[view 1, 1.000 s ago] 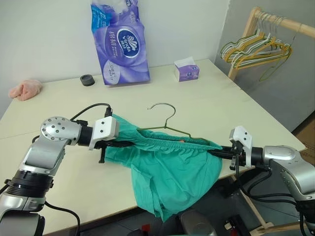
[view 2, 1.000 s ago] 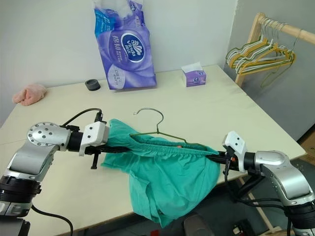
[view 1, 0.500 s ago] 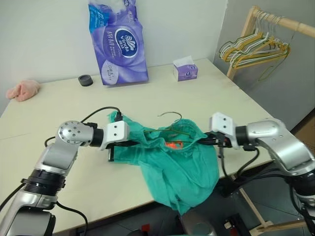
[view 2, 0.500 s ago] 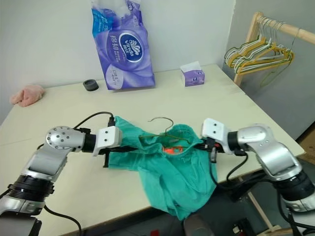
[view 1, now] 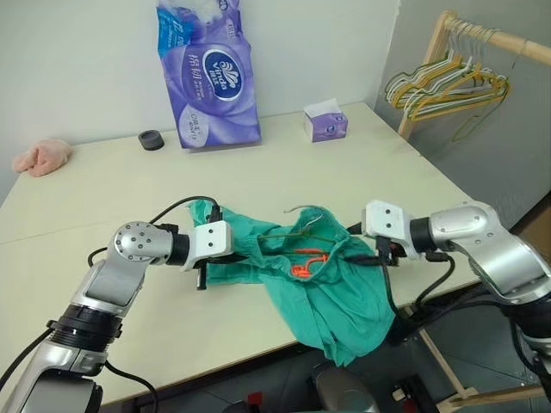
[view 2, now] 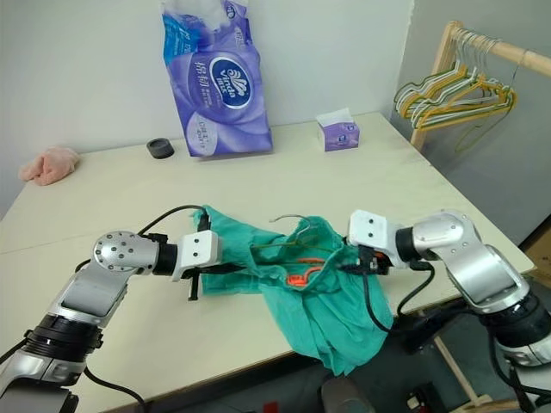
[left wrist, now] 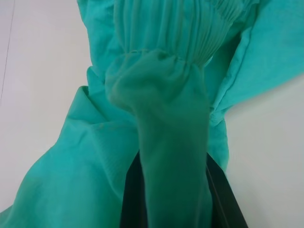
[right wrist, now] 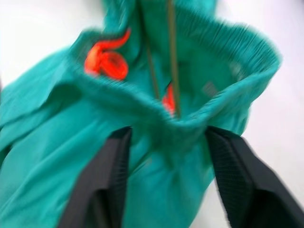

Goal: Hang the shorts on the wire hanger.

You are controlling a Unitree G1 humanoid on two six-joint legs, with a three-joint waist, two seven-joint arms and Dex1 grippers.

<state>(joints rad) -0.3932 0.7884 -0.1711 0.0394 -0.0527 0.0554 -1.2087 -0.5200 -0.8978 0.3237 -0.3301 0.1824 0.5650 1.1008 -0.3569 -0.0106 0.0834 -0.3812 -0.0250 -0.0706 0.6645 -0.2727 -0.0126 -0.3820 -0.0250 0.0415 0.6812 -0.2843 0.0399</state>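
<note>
Right wrist view shows your right hand [right wrist: 166,183] spread open around the shorts [view 1: 331,292]; left hand [left wrist: 173,199] alone grips the waistband, so they could slide off the wire hanger [view 1: 303,225].

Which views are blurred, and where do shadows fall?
Right wrist view: the shorts and the wire hanger are smeared. Left wrist view: soft close to the lens. Left eye view: sharp, with a faint shadow on the table under the arm.

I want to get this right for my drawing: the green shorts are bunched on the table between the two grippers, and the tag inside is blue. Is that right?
Almost. The thing inside the shorts is an orange drawstring, not a blue tag; the right eye view shows it. The rest holds.
</note>
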